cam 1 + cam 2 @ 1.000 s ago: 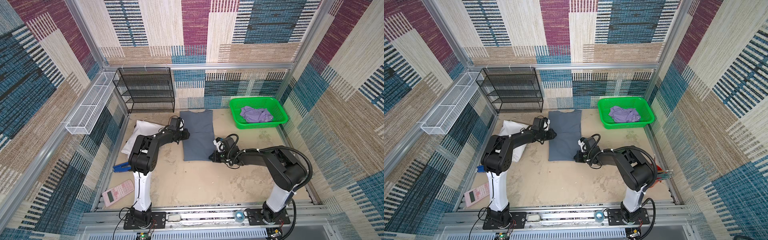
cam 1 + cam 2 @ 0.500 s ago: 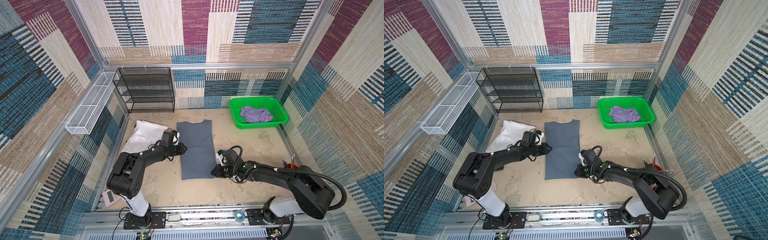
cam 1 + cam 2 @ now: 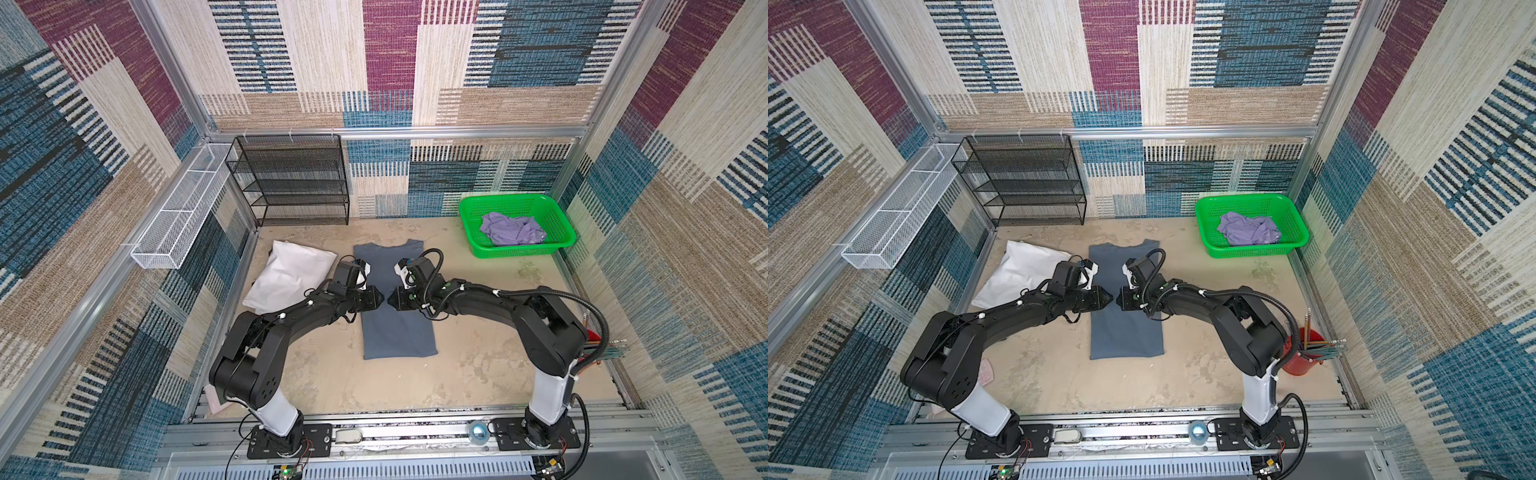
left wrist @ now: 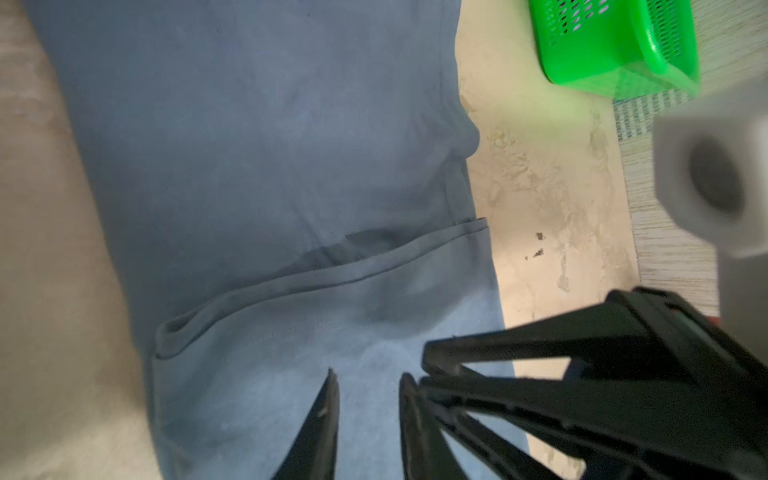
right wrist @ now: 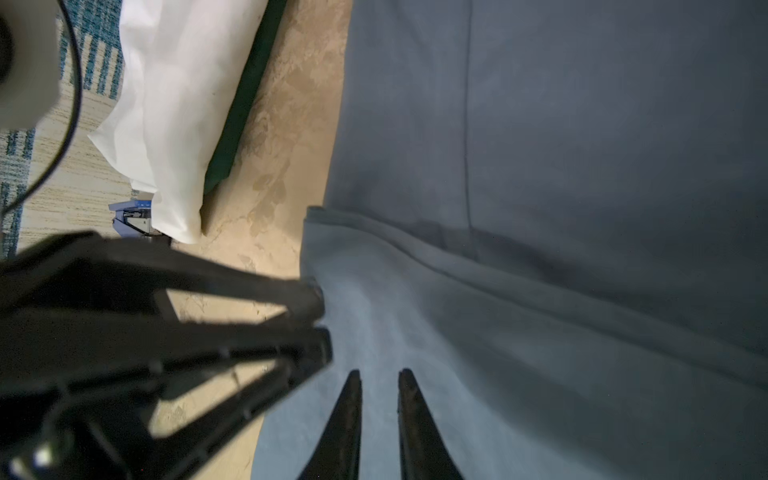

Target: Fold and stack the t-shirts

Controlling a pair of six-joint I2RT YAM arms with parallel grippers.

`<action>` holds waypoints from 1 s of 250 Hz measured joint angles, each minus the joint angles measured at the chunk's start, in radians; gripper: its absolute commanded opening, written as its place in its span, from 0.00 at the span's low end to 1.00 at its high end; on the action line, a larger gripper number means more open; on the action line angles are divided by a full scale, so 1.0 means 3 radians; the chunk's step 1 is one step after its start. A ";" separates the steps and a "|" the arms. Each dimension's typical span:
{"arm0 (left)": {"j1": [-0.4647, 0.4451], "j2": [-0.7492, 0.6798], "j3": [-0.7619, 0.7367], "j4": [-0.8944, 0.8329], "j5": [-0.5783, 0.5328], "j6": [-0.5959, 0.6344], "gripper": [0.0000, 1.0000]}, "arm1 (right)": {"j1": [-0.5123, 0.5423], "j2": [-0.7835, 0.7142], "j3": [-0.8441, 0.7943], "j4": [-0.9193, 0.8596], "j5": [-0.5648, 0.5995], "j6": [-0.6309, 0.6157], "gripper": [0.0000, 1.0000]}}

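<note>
Though narrowly parted, L tool (image 3: 380,300) & R tool (image 3: 390,300) nearly tip-to-tip over blue-grey tee (image 3: 399,336) mid.

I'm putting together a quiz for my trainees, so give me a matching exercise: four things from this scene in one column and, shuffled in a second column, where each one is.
Column one:
1. slate blue-grey t-shirt
2. lavender t-shirt
3. white folded t-shirt
4. black mesh rack

Column two:
A. crumpled inside the green basket
B. standing at the back, left of the basket
C. spread flat in the middle
D. lying just left of the flat shirt

Pairs: 1-C; 2-A; 3-D; 4-B
</note>
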 measured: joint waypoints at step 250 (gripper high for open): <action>0.0245 0.0051 -0.0183 0.0134 -0.0430 -0.0010 0.20 | -0.0498 0.0088 -0.0420 0.0724 -0.0412 -0.0189 0.27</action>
